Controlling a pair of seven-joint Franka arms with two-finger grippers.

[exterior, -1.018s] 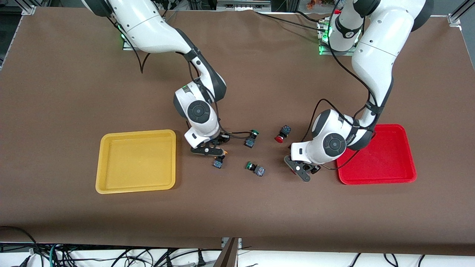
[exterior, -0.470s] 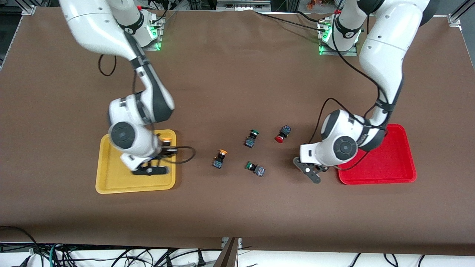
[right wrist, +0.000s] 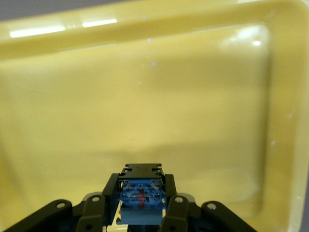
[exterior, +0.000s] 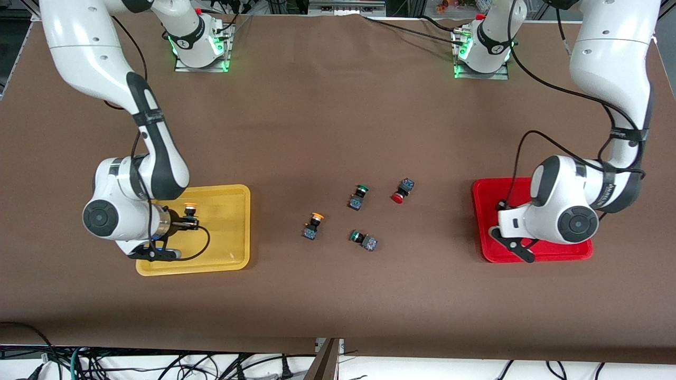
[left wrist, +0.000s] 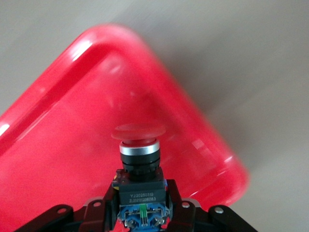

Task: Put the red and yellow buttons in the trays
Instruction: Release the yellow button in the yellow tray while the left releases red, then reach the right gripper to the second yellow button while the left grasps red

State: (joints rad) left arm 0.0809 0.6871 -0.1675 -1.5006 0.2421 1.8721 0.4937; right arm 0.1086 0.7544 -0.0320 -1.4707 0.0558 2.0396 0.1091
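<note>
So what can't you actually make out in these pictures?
- Front view: the left gripper over the red tray is mostly hidden by its own wrist.
- Right wrist view: the held button shows only its body; its cap is out of sight above the yellow tray.

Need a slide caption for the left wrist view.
Left gripper holds a red-capped button over the red tray.

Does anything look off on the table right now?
Nothing stands out. The left gripper holds a red button over the red tray; the right gripper holds a yellow button over the yellow tray.
</note>
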